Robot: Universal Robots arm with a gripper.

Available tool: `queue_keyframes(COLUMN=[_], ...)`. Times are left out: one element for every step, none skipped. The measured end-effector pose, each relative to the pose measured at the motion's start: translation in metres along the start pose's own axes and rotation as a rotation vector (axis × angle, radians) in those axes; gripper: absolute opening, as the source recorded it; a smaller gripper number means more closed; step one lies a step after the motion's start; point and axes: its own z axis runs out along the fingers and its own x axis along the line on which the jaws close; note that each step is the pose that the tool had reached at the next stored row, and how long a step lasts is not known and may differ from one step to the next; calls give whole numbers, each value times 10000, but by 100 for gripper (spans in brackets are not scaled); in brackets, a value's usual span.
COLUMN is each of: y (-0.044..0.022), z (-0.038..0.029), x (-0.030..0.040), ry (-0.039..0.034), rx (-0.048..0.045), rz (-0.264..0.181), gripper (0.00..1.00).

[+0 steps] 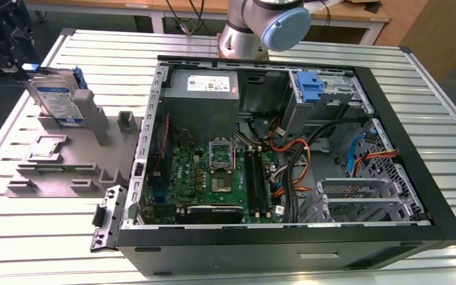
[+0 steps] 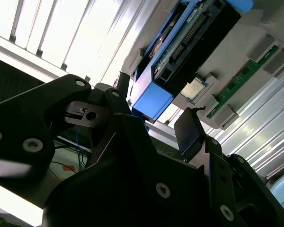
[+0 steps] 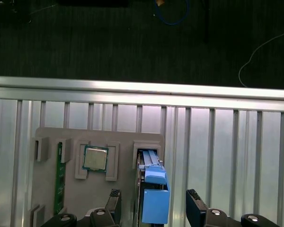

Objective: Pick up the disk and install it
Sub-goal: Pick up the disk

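While the arm hangs over the parts holder, gripper: black two-fingered gripper (image 3: 154, 195), open wide and holding nothing; in the first wrist view its fingers (image 3: 195, 205) stand on either side of the disk, with a gap showing at each side.
Disk position: flat silver-grey hard drive with blue plastic rails (image 3: 155, 201), standing on edge in a slot of the holder; in the exterior view its labelled face is turned to the camera, at that view's left.
Holder: pale grey plastic holder (image 1: 62, 175) with slots and pockets, lying on the table just beside the computer case.
Neighbours: small square silver processor chip (image 3: 95, 158) in the pocket beside the disk's slot, with a thin green memory stick (image 3: 59, 182) beyond it.
Table: ribbed aluminium table (image 1: 54, 237).
Computer case: open black computer case (image 1: 291, 252) with its green circuit board and cables exposed; a blue bracket (image 1: 311, 86) sits on the metal drive cage at the far side.
Step in hand: judged to be the grasp, not yet made.
Doing it well: the fingers should probably meet the two broad faces squarely and evenly, low enough for a firm hold, so the disk does not twist or jam in its slot.
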Motion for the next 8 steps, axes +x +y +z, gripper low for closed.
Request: queue_keyframes(y=[0,0,0,0,0,0,0,0], z=[0,0,0,0,0,0,0,0], x=[0,0,0,0,0,0,0,0], ry=[0,0,0,0,0,0,0,0], rx=[-1,0,0,-1,-1,-1,-1,-1], rz=[-5,-11,-17,-23,-28,-34,-39,-44], gripper=[65,65,65,65,65,65,65,65])
